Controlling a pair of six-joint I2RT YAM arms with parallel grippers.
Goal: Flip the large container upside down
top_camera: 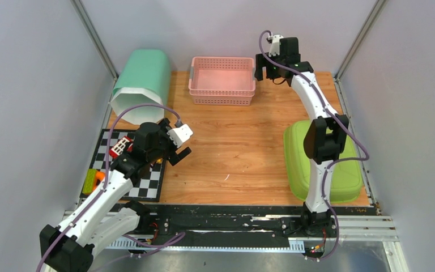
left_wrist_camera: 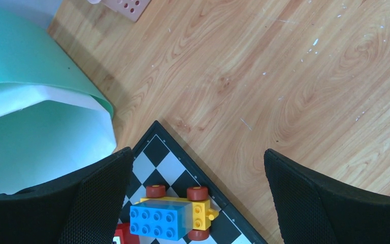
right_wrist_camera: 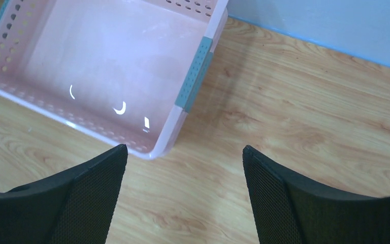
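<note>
The wooden desk (top_camera: 232,147) is boxed in by grey walls (top_camera: 34,85). The pink basket (top_camera: 222,97) sits upright at the rear centre. The right gripper (right_wrist_camera: 184,157) hovers, spread, at the basket's right end. The left gripper (left_wrist_camera: 197,157), spread, hangs over a checkered mat (left_wrist_camera: 167,168).

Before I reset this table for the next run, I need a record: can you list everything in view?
pink basket: 1, pink, far middle of table, upright
bin: 1, mint green, white inside, far left, lying on its side
tub: 1, lime green, near right, partly behind the right arm
mat: 1, black-and-white checkered, near left
brick car: 1, blue and yellow, red wheels, on the mat
small item: 1, orange and green, mat's left edge, too small to identify
table: 1, wood
left claw: 1, black, open, above the mat's corner
right claw: 1, black, open, by the basket's right end
</note>
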